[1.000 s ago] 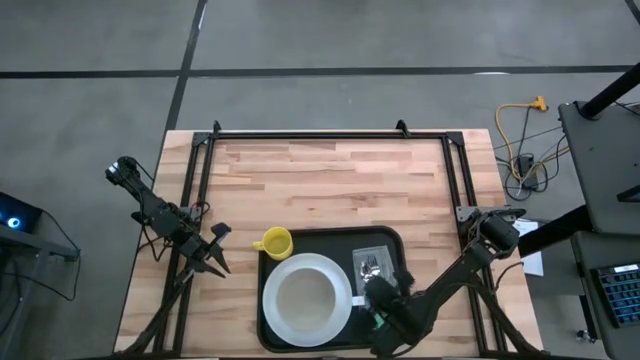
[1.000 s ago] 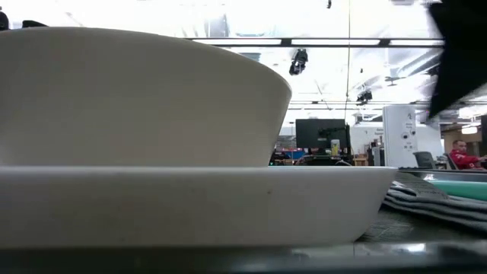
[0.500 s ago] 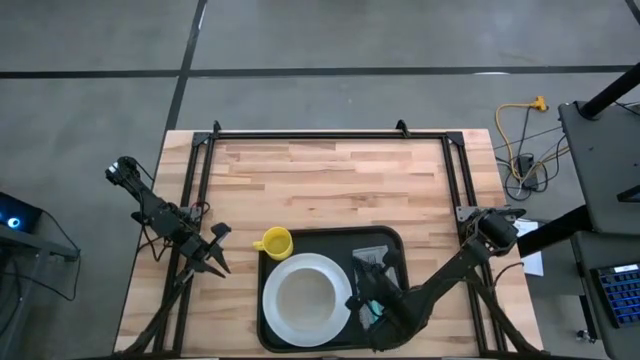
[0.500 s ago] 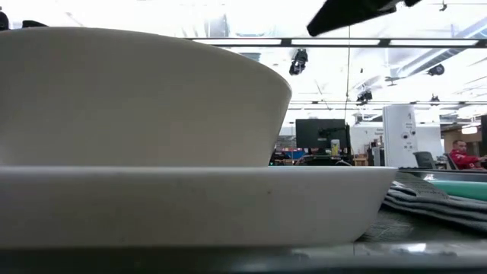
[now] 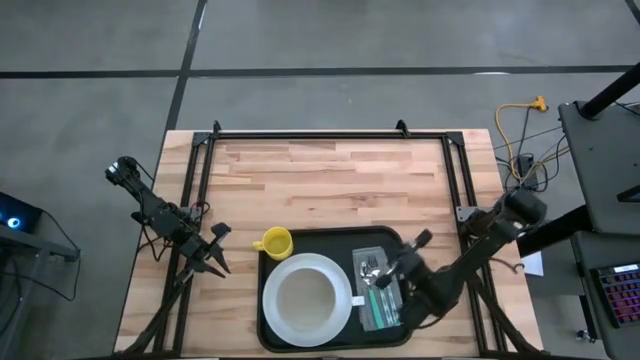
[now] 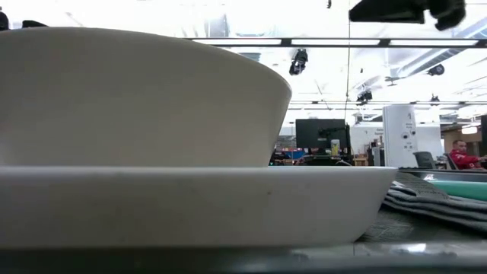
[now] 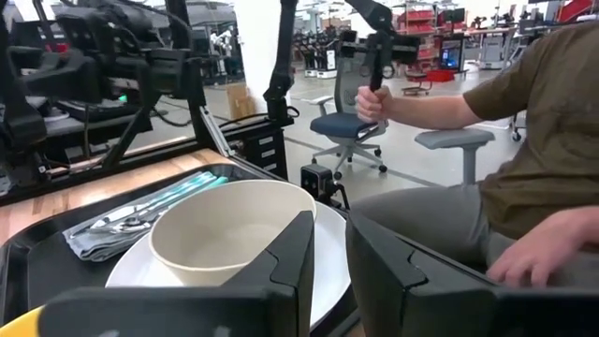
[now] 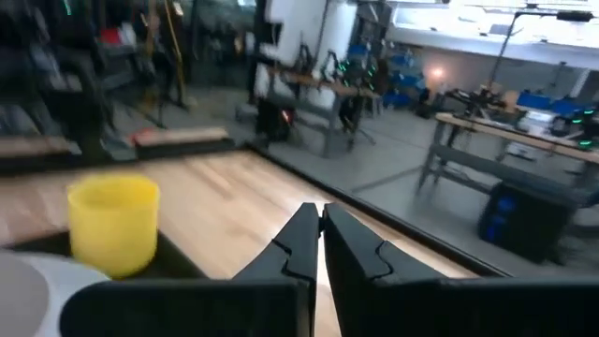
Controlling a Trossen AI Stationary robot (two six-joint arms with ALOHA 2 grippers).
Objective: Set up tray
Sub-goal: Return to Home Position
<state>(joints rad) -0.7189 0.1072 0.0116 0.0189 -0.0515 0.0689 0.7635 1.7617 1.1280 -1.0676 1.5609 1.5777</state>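
The black tray (image 5: 330,234) lies at the table's near edge. On it stands a white plate (image 5: 335,310) with a white bowl (image 7: 229,225) on top. Right of the plate, a grey napkin (image 5: 378,300) carries cutlery with teal handles. A yellow cup (image 5: 272,242) stands upright at the tray's far left corner. My right gripper (image 5: 398,263) hangs shut and level above the tray's right part, clear of the napkin, and shows high in the low view (image 6: 358,12). My left gripper (image 5: 218,266) waits left of the tray, its fingers a narrow gap apart with nothing between them.
Bare wood stretches from the tray to the table's far edge, which carries a black frame (image 5: 320,135). A seated person (image 7: 524,140) at the table's near side grips a handle. Cables lie on the floor at the far right (image 5: 520,130).
My right gripper has risen off the napkin and cutlery and drawn toward the table's far edge. It has swung from pointing down to level and stayed shut. The napkin with its cutlery now lies uncovered on the tray.
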